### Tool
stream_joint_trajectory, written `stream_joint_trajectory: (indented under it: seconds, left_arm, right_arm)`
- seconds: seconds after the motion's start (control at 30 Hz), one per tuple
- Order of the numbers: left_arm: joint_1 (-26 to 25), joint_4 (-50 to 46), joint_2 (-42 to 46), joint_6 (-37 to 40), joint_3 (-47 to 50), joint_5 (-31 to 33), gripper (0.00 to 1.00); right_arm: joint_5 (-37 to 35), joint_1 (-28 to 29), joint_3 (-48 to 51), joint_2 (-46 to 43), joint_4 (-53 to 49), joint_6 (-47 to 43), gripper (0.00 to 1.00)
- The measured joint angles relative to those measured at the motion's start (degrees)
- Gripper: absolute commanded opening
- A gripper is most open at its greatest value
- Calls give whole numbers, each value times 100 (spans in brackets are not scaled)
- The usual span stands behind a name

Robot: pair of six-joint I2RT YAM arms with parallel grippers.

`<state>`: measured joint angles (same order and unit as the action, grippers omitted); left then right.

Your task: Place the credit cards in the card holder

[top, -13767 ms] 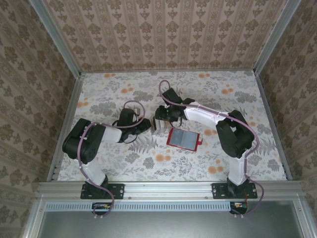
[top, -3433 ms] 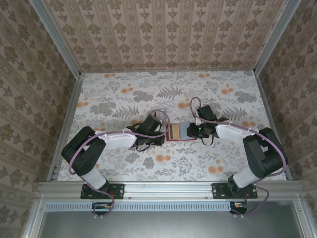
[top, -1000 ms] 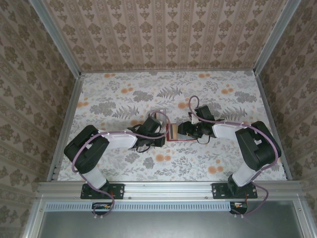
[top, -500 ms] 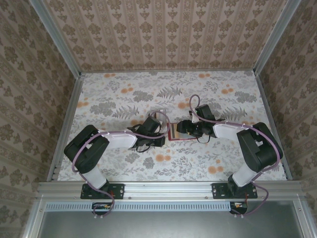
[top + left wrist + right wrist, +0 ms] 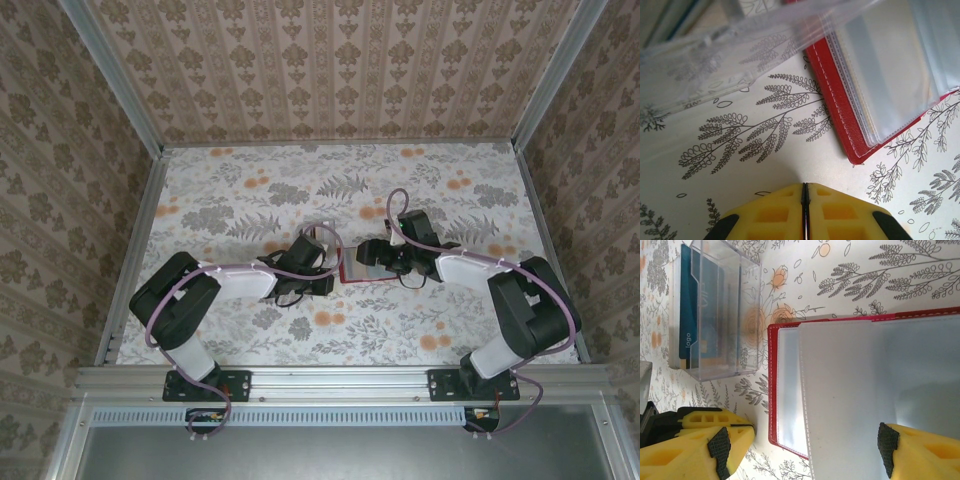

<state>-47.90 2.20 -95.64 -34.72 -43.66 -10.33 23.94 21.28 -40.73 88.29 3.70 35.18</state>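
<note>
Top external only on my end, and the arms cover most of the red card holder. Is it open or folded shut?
Observer: Open. On the right wrist camera the card holder lies flat with its clear pocket pages facing up.
Operator: Where are the cards?
Observer: A blue card sits inside a clear plastic box on the table, just beside the holder's edge and not in a pocket.
Operator: Is the right arm gripping anything?
Observer: No. The right gripper is open, with its jaws wide apart either side of a pocket page and not clamped on it.
</note>
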Motion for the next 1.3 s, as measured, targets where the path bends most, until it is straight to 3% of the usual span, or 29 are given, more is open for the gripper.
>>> stream_joint_trajectory:
  seconds: [0.17, 0.43, 0.63, 0.8, 1.07, 1.3]
  left_arm:
    - [0, 39, 0, 0, 22, -20, 11]
    - [0, 90, 92, -2, 120, -33, 11]
    - [20, -155, 962, -2, 269, 74, 14]
    - [240, -632, 1786, -11, 260, 247, 21]
    - [1123, -1838, 2837, -122, 221, 588, 49]
    - [2201, -2343, 3593, -175, 431, 562, 59]
  right_arm:
    - [-463, 0, 52, -46, -155, -2, 79]
    - [-1899, 0, 85, -710, -1163, -70, 79]
    - [-2649, -13, -79, -1045, -1888, -72, 76]
    - [-2739, 70, -323, -1038, -2133, -188, 71]
    - [-2636, 905, -1276, -1014, -2190, -608, 67]
    - [-2223, 1360, -2441, 74, -2031, -656, 67]
